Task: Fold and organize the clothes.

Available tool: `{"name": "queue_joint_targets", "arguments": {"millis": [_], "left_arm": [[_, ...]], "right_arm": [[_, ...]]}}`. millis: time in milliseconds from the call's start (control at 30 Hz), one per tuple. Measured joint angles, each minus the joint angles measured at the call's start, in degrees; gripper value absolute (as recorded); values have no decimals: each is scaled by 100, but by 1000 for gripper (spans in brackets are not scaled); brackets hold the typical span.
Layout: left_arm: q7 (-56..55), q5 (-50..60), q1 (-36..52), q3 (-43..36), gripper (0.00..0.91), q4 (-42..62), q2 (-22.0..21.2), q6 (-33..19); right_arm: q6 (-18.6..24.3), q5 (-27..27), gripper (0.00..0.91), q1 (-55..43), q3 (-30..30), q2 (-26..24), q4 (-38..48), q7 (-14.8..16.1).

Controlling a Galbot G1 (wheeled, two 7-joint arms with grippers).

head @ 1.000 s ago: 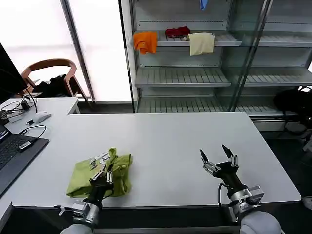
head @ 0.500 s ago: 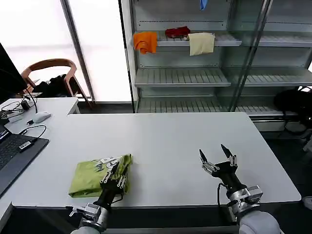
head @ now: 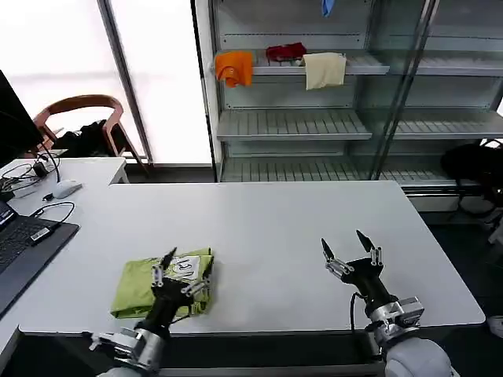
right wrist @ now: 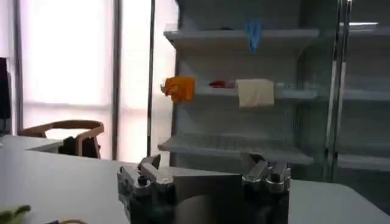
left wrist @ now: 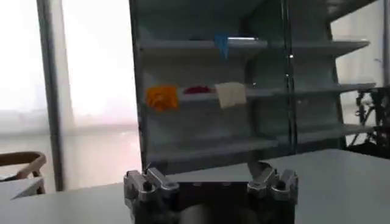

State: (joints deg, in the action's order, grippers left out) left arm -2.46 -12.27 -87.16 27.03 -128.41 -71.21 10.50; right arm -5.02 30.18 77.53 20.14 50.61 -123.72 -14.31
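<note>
From my head camera, the lime T-shirt (head: 161,283) lies in a loose folded bundle on the white tabletop (head: 275,228), near the front edge on my left side, its white printed graphic (head: 186,266) facing up. My left claw (head: 174,273) hangs just over the bundle's nearer right part, fingers spread and holding nothing. My right claw (head: 346,250) waits well apart over bare tabletop, also spread wide and empty.

I judge the fabric thin, light and limp: it should sag and slide rather than hold a crease, so I would pinch an outer folded edge through all layers, not the soft middle.

At my left wrist, the finger bases (left wrist: 146,182) stand apart, with shelves beyond.

At my right wrist, the finger bases (right wrist: 266,173) are likewise spread; a scrap of lime cloth shows at one corner.
</note>
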Motion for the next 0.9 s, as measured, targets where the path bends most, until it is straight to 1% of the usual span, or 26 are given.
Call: {"name": "queue_joint_targets", "arguments": {"millis": [167,367,600,900], "left_arm": [[-251,-557,-118,886,907,38,39,345],[-493,-1015,-115,1476,907,416,-42,620],[-600,-1284,-21,1644,907,772,-223,808],[-668,-1449,175,1494,907,1091,-459,879]], "right_arm": [[-46,53,907,-57,13,-36,8,-16],[-96,68,907,-97,18,-54,3,-23],[-140,53,907,-101,3,-53,-21,-25],[-165,-8,907,-142,-59,-26,-13,-22]]}}
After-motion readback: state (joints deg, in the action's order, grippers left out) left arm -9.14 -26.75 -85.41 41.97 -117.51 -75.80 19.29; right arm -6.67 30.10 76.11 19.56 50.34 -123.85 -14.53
